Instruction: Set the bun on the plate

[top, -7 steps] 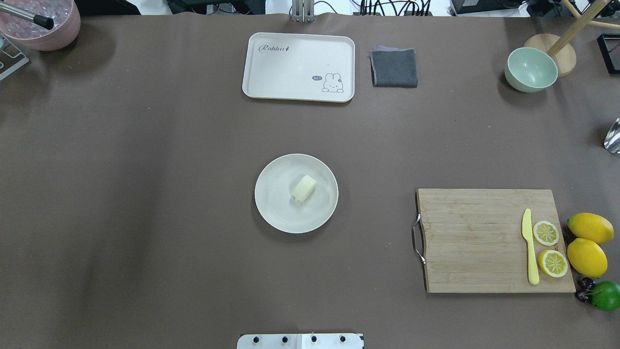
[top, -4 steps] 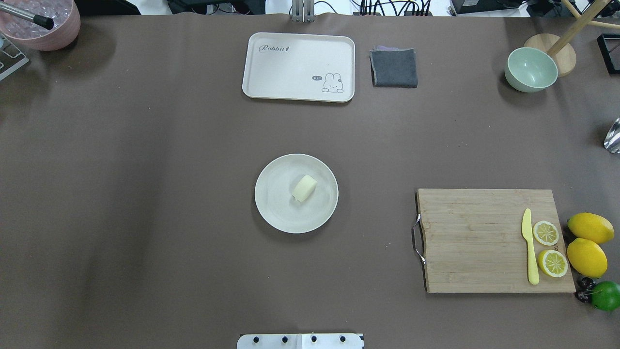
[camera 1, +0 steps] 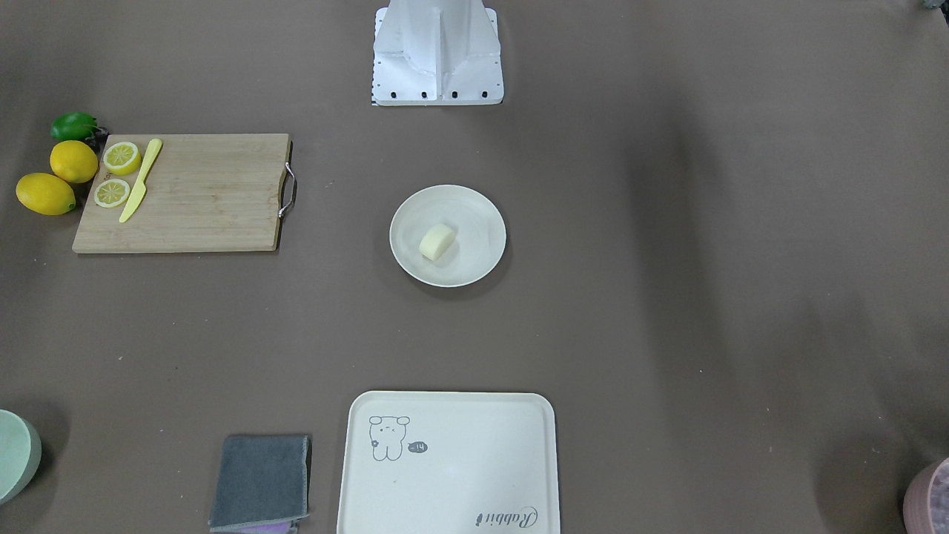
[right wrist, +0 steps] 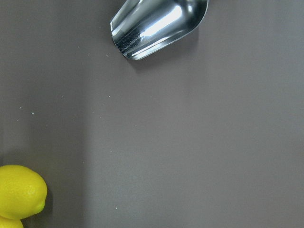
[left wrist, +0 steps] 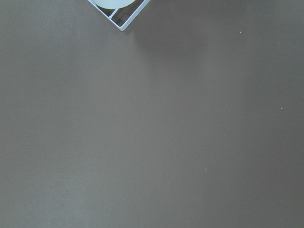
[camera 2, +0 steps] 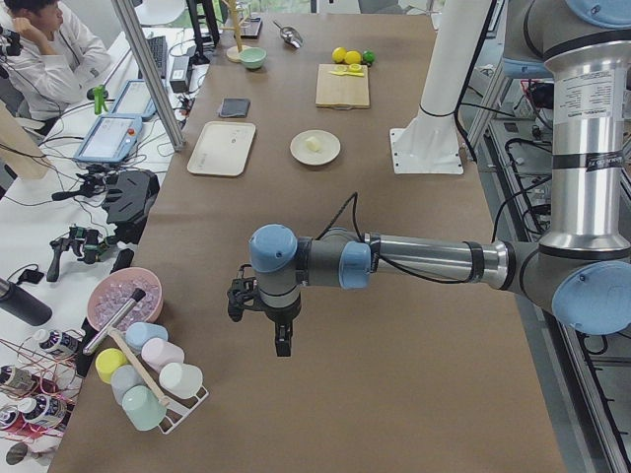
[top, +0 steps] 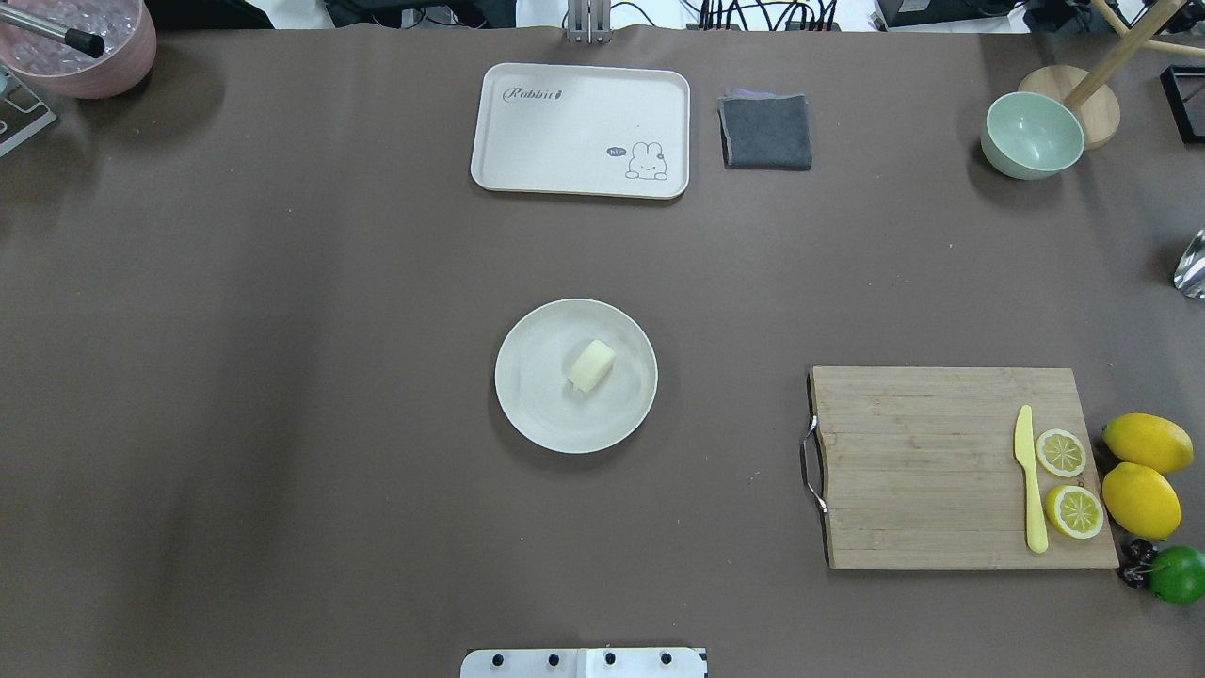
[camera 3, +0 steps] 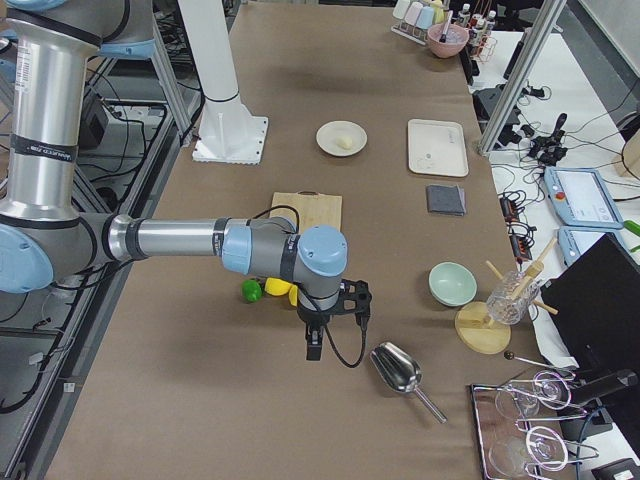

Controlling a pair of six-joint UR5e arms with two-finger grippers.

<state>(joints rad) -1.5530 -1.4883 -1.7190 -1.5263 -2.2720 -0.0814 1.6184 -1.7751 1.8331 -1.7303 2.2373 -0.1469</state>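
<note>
The bun [top: 591, 365], a small pale cream lump, lies a little right of centre on the round off-white plate [top: 527, 410] in the middle of the table; it also shows as bun [camera 1: 437, 242] on plate [camera 1: 483, 259]. No gripper touches either one. My left gripper [camera 2: 282, 347] hangs over the table's left end, far from the plate [camera 2: 328, 156]. My right gripper [camera 3: 311, 350] hangs over the right end near the lemons, far from the plate [camera 3: 328, 131]. For both I cannot tell whether the fingers are open or shut.
At the far edge lie a cream rabbit tray [top: 580, 130] and a grey cloth [top: 765, 131]. A green bowl [top: 1032, 135] stands far right. The cutting board [top: 923, 466] holds a yellow knife and lemon slices, with lemons [top: 1141, 499] beside it. A metal scoop [right wrist: 156, 26] and a pink ice bowl [top: 85, 47] sit at the ends.
</note>
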